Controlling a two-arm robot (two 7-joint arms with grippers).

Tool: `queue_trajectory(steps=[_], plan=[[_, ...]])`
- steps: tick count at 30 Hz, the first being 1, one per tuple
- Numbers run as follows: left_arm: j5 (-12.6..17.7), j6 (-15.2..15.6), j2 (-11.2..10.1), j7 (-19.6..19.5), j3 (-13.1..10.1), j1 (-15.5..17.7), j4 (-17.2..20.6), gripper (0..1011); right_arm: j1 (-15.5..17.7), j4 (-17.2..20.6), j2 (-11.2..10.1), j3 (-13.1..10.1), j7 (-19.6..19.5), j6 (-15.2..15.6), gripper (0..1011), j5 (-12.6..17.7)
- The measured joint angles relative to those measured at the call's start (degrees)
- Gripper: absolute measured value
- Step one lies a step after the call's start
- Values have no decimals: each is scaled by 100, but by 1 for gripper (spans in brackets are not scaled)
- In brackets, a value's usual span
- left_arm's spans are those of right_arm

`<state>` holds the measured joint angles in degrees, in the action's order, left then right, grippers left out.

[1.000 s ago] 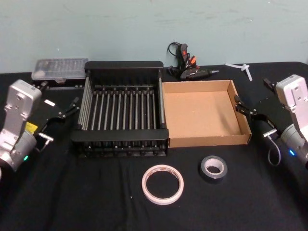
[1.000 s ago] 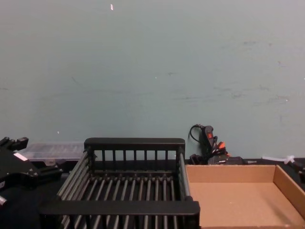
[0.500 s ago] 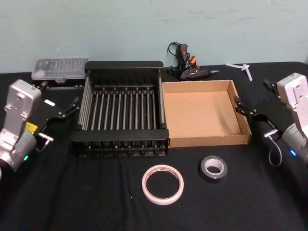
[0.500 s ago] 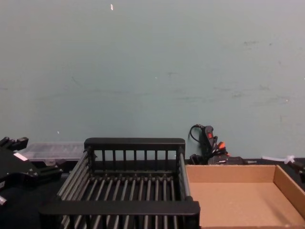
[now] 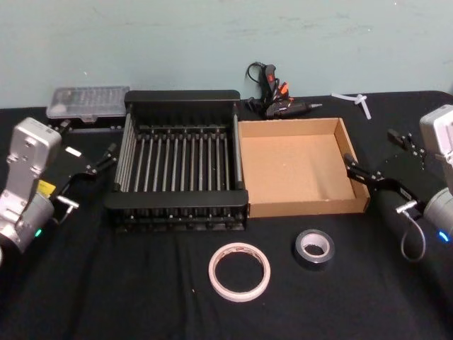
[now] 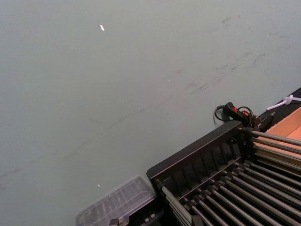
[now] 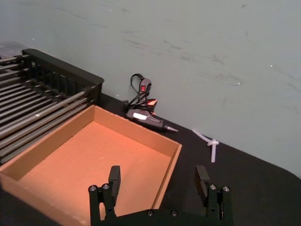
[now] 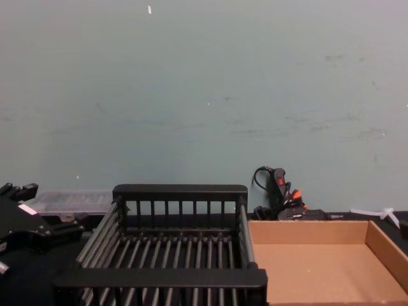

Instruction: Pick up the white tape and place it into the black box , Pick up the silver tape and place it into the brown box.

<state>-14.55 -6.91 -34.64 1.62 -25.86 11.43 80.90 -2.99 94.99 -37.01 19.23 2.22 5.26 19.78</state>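
Observation:
The white tape point(image 5: 215, 263) lies flat on the black table in front of the black box point(image 5: 177, 208). The silver tape point(image 5: 314, 260) lies to its right, in front of the brown box point(image 5: 308, 206). Both boxes hold nothing. My right gripper point(image 5: 373, 151) hovers open just off the brown box's right wall, behind and to the right of the silver tape. In the right wrist view the right gripper point(image 7: 158, 178) shows spread jaws over the brown box's point(image 7: 137, 131) corner. My left gripper point(image 5: 88, 142) stands open to the left of the black box, with nothing between its fingers.
A glue gun point(image 5: 272, 95) with its cord lies behind the boxes by the wall. A clear plastic case point(image 5: 88, 101) sits at the back left and a white plastic piece point(image 5: 357, 100) at the back right. Bare black cloth surrounds both tapes at the front.
My right gripper has drawn back toward the table's front and slightly to the right, staying open. The left arm, the tapes and the boxes have not moved.

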Motion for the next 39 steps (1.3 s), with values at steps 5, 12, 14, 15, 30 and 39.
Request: queue_trajectory(steps=[5, 12, 14, 15, 30, 39], plan=[[0, 0, 0, 0, 0, 0, 0, 1002, 307, 450, -80, -154, 44, 354, 1002, 122], [0, 0, 0, 0, 0, 0, 0, 1001, 689, 922, -149, -315, 92, 743, 1002, 232], [0, 0, 0, 0, 0, 0, 0, 1001, 812, 1073, -170, -367, 115, 879, 1002, 268], [0, 0, 0, 0, 0, 0, 0, 1001, 853, 1124, -179, -379, 126, 930, 1002, 278], [0, 0, 0, 0, 0, 0, 0, 1001, 1306, 1773, -264, -434, 193, 1985, 1002, 243], [0, 0, 0, 0, 0, 0, 0, 1001, 1314, 1839, -168, -349, 213, 2503, 1002, 127]])
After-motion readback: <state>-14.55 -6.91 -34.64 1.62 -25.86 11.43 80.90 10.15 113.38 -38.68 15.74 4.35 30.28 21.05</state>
